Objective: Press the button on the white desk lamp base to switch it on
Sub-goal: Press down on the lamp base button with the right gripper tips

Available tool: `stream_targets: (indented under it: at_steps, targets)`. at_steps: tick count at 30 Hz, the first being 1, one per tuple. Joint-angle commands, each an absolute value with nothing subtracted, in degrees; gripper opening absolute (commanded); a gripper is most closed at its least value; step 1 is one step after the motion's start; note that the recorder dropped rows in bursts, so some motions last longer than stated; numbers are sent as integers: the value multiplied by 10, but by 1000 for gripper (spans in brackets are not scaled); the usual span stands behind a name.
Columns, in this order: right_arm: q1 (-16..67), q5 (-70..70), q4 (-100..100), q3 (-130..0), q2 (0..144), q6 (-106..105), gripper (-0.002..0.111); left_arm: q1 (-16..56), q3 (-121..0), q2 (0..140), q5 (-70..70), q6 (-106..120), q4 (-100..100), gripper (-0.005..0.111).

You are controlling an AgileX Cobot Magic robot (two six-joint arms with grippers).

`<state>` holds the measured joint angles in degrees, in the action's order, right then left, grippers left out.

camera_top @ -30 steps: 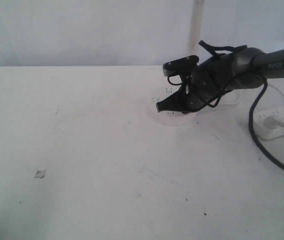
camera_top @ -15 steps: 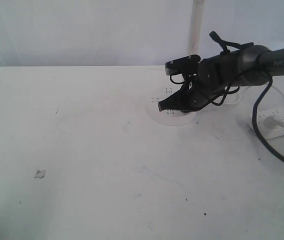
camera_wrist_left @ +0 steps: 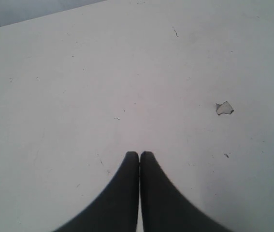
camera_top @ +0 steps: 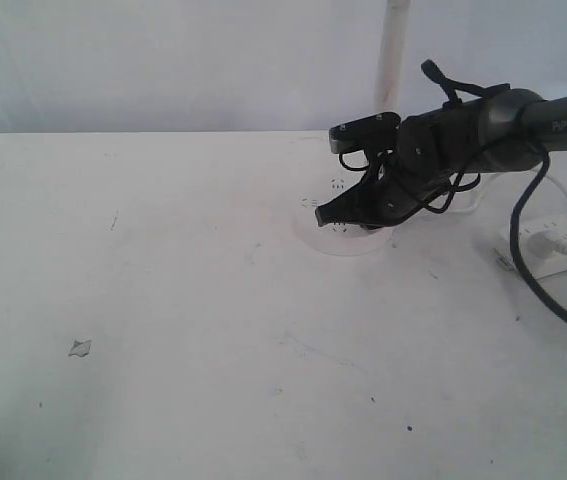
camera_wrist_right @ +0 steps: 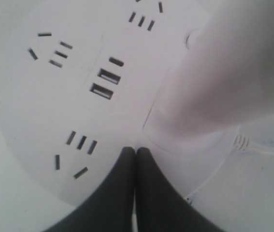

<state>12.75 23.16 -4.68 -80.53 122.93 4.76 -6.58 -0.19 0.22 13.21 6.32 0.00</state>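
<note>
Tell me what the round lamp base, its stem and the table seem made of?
The white desk lamp base looks like smooth matte moulded plastic: crisp socket slots and USB ports are cut into it. The stem seems the same, though blurred. The table is matte white, scuffed with a chipped spot, perhaps painted or laminated board.

The right arm (camera_top: 523,115) is a dark grey tube with small white "PIPER" lettering near its outer end. Its wrist is a bulky black block wrapped in thin black wires, with a flat black bar (camera_top: 363,130) mounted on top. A thick black cable (camera_top: 519,262) hangs from the arm in a long loop. The right claw (camera_top: 321,212) is matte black and narrows to a point. Close up, both it and the left claw (camera_wrist_left: 139,154) show two smooth, curved black fingers (camera_wrist_right: 117,193) with rounded tips and only a thin seam between
</note>
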Motion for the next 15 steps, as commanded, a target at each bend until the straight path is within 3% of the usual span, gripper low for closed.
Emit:
stream_targets:
  at_steps: [1,15]
  targets:
    - [136,428,-18,-755,1285,47,0,-66,0,0,132,63,0,0]
    - [136,294,-5,-753,1227,47,0,-66,0,0,132,63,0,0]
